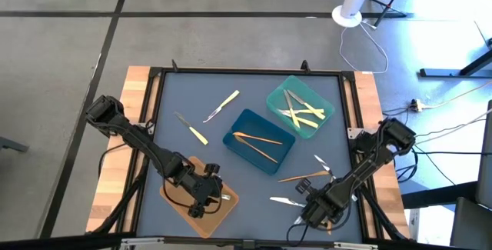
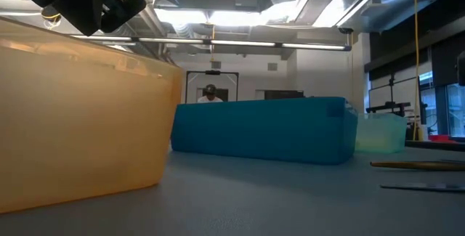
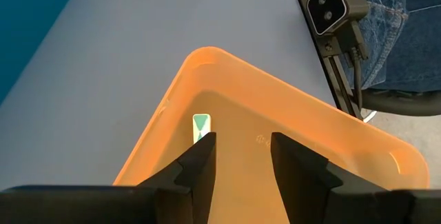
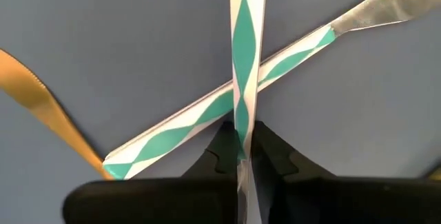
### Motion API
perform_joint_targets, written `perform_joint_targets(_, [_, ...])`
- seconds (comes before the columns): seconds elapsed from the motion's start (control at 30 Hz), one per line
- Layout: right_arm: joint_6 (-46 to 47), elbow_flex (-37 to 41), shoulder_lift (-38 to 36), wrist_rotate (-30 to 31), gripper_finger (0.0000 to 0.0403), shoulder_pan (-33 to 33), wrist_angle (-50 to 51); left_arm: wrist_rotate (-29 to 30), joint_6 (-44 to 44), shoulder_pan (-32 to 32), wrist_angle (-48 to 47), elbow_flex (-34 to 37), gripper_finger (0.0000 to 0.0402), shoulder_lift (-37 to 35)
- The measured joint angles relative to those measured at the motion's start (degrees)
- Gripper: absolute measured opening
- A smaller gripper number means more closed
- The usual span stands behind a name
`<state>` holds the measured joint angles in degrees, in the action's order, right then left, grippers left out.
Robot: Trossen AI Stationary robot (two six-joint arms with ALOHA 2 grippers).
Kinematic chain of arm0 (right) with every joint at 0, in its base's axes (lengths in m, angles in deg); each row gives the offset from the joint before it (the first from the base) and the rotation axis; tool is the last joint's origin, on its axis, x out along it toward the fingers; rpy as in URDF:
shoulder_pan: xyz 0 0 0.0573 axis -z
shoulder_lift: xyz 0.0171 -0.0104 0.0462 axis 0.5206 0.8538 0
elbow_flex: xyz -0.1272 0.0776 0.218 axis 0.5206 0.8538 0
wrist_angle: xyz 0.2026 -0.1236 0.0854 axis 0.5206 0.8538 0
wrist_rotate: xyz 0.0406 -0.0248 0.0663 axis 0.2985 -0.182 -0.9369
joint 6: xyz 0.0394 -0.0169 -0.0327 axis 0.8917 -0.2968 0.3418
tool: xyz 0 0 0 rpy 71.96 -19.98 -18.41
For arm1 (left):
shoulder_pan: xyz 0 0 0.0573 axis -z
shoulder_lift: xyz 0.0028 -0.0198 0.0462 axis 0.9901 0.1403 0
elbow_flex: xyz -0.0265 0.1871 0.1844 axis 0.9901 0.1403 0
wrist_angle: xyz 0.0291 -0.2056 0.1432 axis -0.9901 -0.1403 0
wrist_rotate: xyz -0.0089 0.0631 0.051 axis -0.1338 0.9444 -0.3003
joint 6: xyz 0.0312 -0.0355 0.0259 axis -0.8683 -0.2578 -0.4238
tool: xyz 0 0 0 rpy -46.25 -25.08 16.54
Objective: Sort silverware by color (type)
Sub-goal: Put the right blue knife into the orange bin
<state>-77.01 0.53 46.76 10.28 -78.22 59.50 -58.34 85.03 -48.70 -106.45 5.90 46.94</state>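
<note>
The floor (image 1: 231, 27) around the tabletop (image 1: 134, 104) was grey concrete crossed by dark seams, and a white pedestal fan (image 1: 355, 0) stood on it. Beyond, ceiling ducts (image 2: 240, 3) and bright strip lights (image 2: 247, 19) hung overhead. A person (image 2: 210, 95) sat near a dark doorway (image 2: 212, 86).

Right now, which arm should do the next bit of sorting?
The right. Its gripper is shut on a green-and-white striped utensil that crosses over a second striped utensil. The left gripper is open and empty above the orange tray.
</note>
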Motion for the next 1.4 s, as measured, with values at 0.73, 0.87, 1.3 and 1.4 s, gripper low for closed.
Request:
perform_joint_targets(0.73, [-0.8, -16.8, 0.1, 10.9, 0.0007, 3.9, 23.0, 2.9, -0.1, 0.0, 0.3, 0.0, 0.0133, 0.0])
perform_joint_targets(0.87, [-4.0, -21.8, 0.1, 14.9, 0.0007, 5.9, 26.2, 3.0, -0.2, 0.0, 0.2, 0.0, 0.0133, 0.0])
perform_joint_targets(1.3, [-18.3, -41.5, -0.1, 22.5, 0.0007, 14.4, 27.4, 12.0, -15.0, -4.8, 3.8, 0.0, 0.0133, 0.0])
perform_joint_targets(1.4, [-20.4, -43.3, -1.9, 22.6, 0.0007, 16.0, 28.5, 13.1, -15.1, -6.1, 4.0, 0.0, 0.0133, 0.0])
